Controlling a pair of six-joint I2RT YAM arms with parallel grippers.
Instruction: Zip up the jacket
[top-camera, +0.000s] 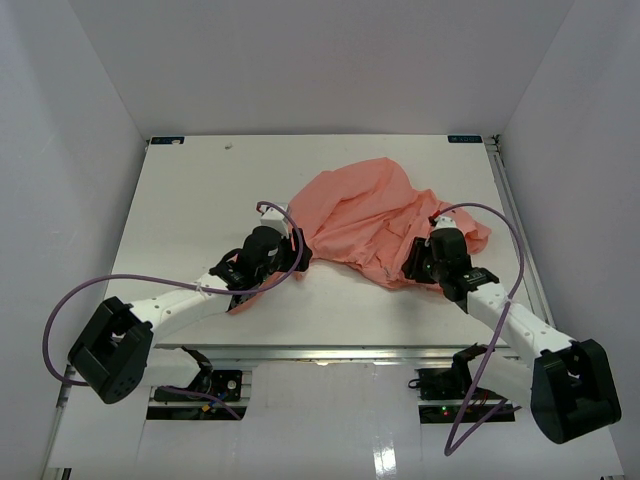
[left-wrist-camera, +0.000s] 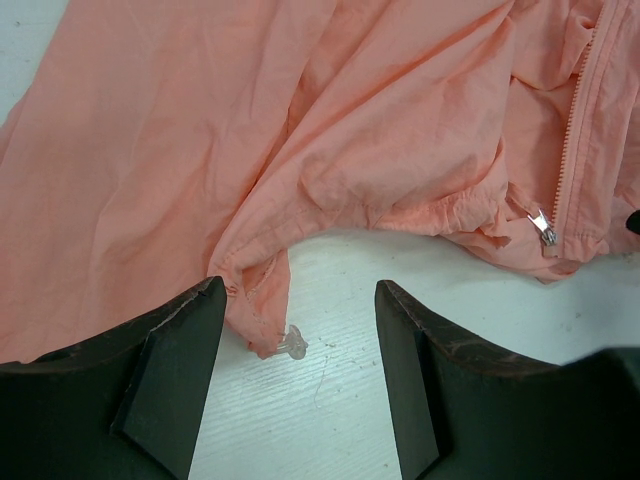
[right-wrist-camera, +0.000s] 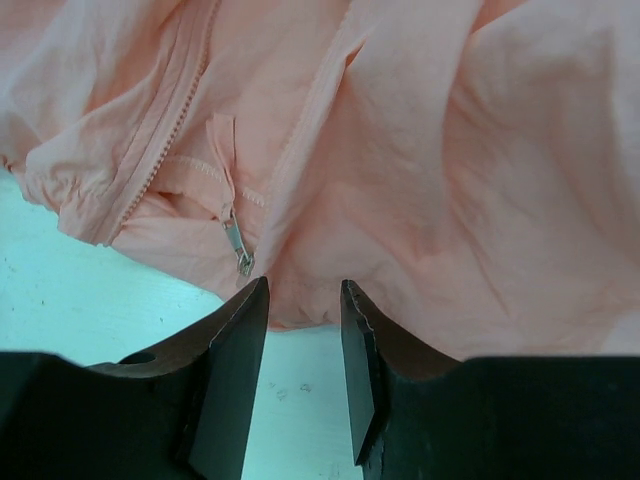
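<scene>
Zip not yet begun, jacket crumpled: pull sits just ahead-left of right gripper jaws, part-open & empty; left gripper jaws wide apart, hem corner btwn them.

Bright, even overhead light, soft shadows only; glare streaks the glossy white front panel; wrist views sharp, slightly washed.

I have my left arm and right arm stretched forward, converging. The left gripper gapes wide. The right gripper is parted only narrowly.
</scene>
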